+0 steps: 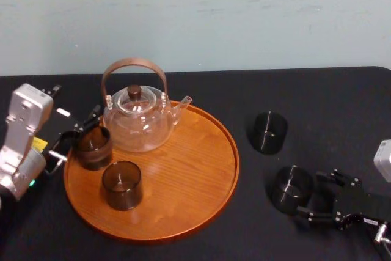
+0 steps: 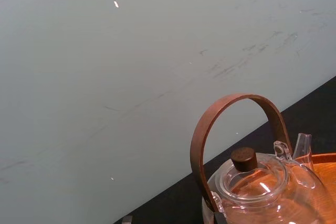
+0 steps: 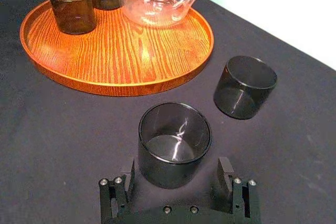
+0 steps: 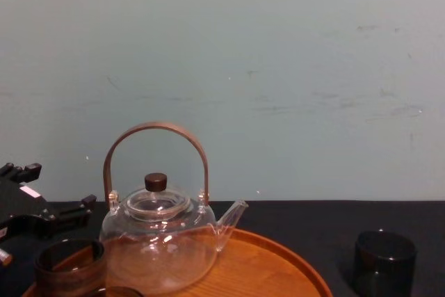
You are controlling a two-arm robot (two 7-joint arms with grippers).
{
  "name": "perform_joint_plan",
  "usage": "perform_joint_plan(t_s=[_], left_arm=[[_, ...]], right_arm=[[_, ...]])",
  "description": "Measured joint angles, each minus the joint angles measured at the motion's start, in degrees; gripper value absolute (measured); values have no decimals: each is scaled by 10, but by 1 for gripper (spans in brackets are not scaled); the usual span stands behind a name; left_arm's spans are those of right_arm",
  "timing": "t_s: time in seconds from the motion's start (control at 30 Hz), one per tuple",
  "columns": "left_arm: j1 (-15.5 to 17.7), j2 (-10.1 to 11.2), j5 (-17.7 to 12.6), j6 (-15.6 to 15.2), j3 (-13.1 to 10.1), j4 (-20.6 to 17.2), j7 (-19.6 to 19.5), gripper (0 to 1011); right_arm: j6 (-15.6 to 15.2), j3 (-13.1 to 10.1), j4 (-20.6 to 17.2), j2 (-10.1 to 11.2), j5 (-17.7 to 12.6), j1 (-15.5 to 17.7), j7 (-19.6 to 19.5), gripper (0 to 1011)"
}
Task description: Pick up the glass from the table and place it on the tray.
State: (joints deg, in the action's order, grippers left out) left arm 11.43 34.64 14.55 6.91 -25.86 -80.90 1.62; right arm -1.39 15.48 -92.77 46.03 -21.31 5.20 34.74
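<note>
Tray (image 1: 195, 172) orange-brown, striped wood grain; glass (image 1: 292, 189) smoky black; table (image 1: 317, 96) black.

Teapot (image 1: 139, 120), two glasses (image 1: 122, 184) (image 1: 93, 147) on the tray (image 1: 195, 166) — two more glasses (image 1: 267, 131) (image 1: 292, 189) to its right.

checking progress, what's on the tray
The tray holds a glass teapot, a front glass, and a back glass at the left gripper. Rim behind the teapot is covered. Right gripper straddles a table glass.

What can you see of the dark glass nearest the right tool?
The glass is a short, smoky dark, see-through cylinder, empty and upright, open mouth up. It stands on the black table, off the tray, between the open fingers of the right tool, which look just clear of its sides.
</note>
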Motion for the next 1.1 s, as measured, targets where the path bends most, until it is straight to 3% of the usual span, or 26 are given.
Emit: perform_joint_plan(t_s=[1.1], left_arm=[[0,0,0,0,0,0,0,1002]], right_arm=[[-14,43,31,-21,6,-60,10,1002]])
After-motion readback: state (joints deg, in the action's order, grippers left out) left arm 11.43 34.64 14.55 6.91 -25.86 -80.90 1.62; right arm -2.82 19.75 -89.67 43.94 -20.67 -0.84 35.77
